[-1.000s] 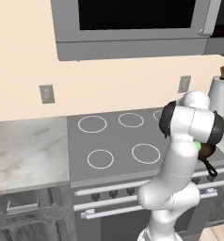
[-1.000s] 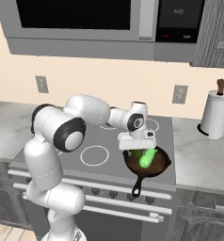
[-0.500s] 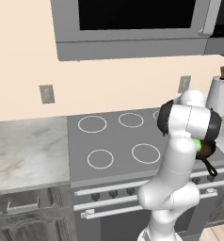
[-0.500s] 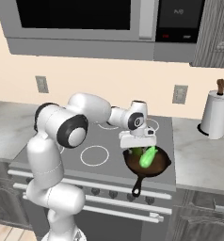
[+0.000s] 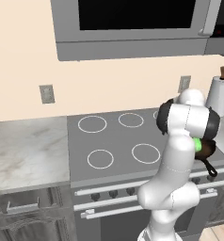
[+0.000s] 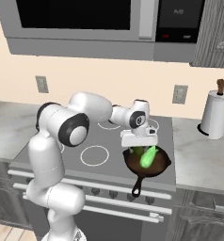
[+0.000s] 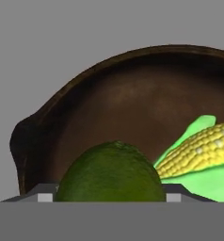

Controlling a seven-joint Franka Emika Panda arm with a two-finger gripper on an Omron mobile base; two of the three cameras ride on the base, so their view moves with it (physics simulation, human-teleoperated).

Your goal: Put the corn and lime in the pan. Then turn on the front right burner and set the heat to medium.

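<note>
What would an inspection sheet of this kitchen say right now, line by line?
Surface: grey stove top with ring burners, marble counters either side.
Job's things: pan on the front right burner; corn lying in it; lime low over the pan, between the fingers.
Clutter: paper towel roll on the right counter.
Grippers: gripper over the pan, around the lime; grip unclear.
Cables: nothing seen.
Surroundings: microwave above, wall outlets, stove knobs along the front.

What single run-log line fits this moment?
hand: over pan | lime: between fingers | corn: in pan | burner: not yet on
</note>
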